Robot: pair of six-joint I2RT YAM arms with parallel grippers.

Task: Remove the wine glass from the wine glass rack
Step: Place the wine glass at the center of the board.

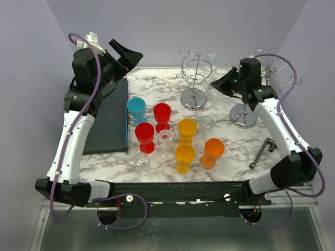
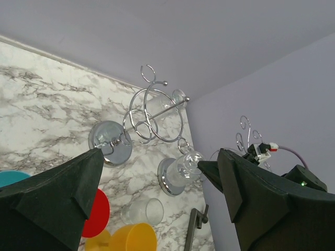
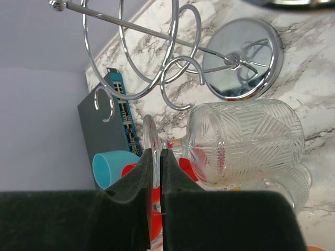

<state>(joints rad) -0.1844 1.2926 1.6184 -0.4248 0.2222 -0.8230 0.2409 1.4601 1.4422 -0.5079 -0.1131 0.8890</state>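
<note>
Glass on glass makes the right wrist view hard to read. The clear, cut-pattern wine glass (image 3: 246, 141) is held in the air beside the chrome wire rack (image 3: 246, 52). Whether its stem touches the wire cannot be told. A second clear bowl shows through and behind it, its outline blurred. The right gripper (image 3: 156, 154) is pinched tight on the thin round foot of that glass, and the black fingers (image 3: 133, 183) cover the lower half of the foot. They also cover part of the blue plastic cup (image 3: 112, 166).

From above, the held glass is nearly lost against the marble beside the rack's round base. The right arm crosses the arms of a second chrome rack (image 1: 243, 116) to the right of the first. The left gripper (image 1: 128, 52) hangs spread wide, high and well to the left of the rack, holding nothing.

In front of the rack the cups stand upright, mouths up; their insides are too small to read.

- Two chrome racks.
- Two red cups (image 1: 162, 112).
- Two yellow cups (image 1: 187, 128).
- One orange cup (image 1: 213, 149) and one blue cup.
- Three clear glasses (image 1: 166, 138) on the table among them.
- One dark grey flat board (image 1: 110, 117) left of the rack.
- One black bent metal key (image 1: 261, 151) to the rack's front right.
</note>
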